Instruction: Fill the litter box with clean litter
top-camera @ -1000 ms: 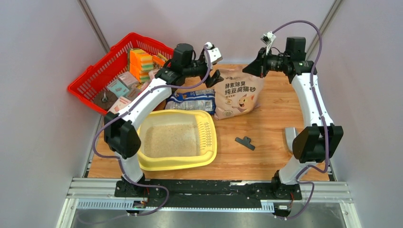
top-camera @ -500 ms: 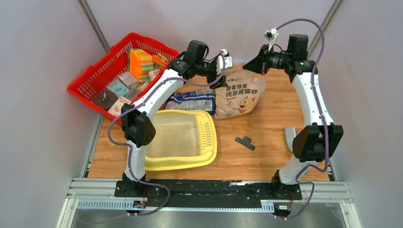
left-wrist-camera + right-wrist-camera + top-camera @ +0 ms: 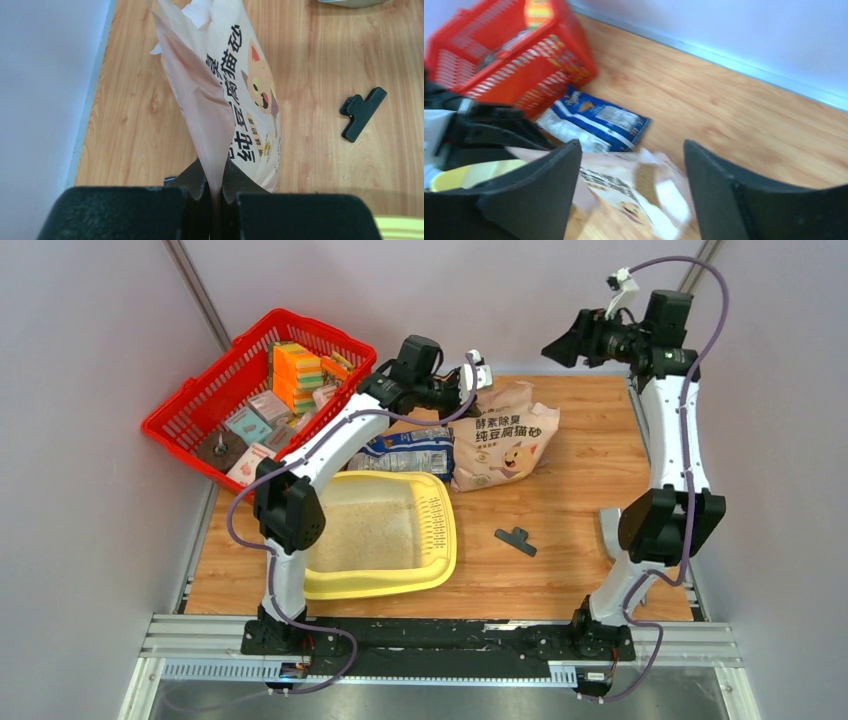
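Your left gripper (image 3: 214,194) was clamped on the edge of the tan litter bag (image 3: 235,100), just beyond the far rim of the litter box (image 3: 443,558). Your right gripper (image 3: 631,155) hung open and empty, farther beyond that box. Clean litter (image 3: 360,535) lay inside it.

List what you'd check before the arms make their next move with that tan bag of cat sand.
1. Grip: the left gripper is shut on the tan bag, its paper edge pinched between the fingers: ok.
2. Other arm: the right gripper is open, raised apart from the bag, holding nothing: ok.
3. Bag mouth open for pouring: cannot tell.
4. Target: the yellow tray sits flat, with sand covering its floor and its walls bare above that: ok.
5. Clutter: the black clip lies on the table, apart from tray and bag: ok.
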Available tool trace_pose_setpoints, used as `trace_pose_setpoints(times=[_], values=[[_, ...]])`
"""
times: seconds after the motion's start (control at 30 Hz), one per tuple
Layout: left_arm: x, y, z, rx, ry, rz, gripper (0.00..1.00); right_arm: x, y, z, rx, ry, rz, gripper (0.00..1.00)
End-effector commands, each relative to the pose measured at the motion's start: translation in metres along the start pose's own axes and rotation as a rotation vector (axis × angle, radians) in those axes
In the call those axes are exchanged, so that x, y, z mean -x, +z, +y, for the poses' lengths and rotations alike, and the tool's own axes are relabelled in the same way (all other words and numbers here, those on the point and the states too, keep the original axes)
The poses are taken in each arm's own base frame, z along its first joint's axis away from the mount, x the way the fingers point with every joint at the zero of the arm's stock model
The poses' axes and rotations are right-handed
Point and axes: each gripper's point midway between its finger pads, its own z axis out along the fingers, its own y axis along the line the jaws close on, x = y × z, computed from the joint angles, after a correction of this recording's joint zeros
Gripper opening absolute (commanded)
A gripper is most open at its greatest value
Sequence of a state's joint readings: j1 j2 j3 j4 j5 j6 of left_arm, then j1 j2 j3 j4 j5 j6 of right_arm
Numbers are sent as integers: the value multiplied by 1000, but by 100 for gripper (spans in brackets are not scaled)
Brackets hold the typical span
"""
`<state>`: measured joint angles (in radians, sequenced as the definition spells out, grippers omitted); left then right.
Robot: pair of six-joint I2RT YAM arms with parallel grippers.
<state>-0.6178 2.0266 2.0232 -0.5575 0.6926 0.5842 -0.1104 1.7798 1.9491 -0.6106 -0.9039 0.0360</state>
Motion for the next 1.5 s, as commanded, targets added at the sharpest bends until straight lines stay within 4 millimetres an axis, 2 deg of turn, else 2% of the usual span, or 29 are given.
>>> trace_pose_setpoints(times=[0.0, 0.03, 0.07, 0.13, 0.17, 0.4, 0.43, 0.53, 0.73, 0.83, 0.93, 0.97, 1.07, 1.17, 1.3, 1.47], values=[[65, -31, 0, 71, 101, -157, 0, -9, -14, -48, -219, -21, 101, 83], [67, -35, -1, 75, 112, -166, 0, -25, -10, -57, -223, -15, 152, 84], [68, -34, -3, 66, 121, -170, 0, -43, -11, -57, -210, 25, 212, 85], [65, -33, -4, 62, 128, -165, 0, -64, -9, -55, -180, 47, 279, 85], [65, -32, -5, 60, 127, -164, 0, -81, -9, -55, -153, 52, 339, 84], [68, -28, -6, 56, 104, -176, 0, -113, -9, -31, -8, 119, 455, 83], [67, -28, -6, 55, 103, -175, 0, -122, -8, -28, 2, 139, 479, 83], [69, -28, -8, 52, 102, -176, 0, -142, -7, -25, 8, 162, 532, 82], [69, -30, -8, 57, 101, -175, 0, -161, -2, -28, -44, 154, 626, 73], [71, -30, -8, 57, 105, -181, 0, -167, -5, -38, -147, 145, 667, 66], [72, -30, -7, 56, 107, -185, 0, -153, -3, -31, -129, 138, 616, 66], [72, -30, -6, 58, 106, -185, 0, -148, -3, -20, -82, 160, 597, 66], [71, -30, -7, 56, 112, -180, 0, -124, -5, -5, -14, 186, 519, 70], [69, -29, -10, 43, 120, -173, 0, -108, -8, -5, 0, 247, 465, 75], [71, -29, -9, 42, 127, -179, 0, -116, -5, -17, -5, 318, 465, 74], [72, -30, -8, 46, 123, -180, 0, -129, 5, -22, 18, 435, 472, 66]])
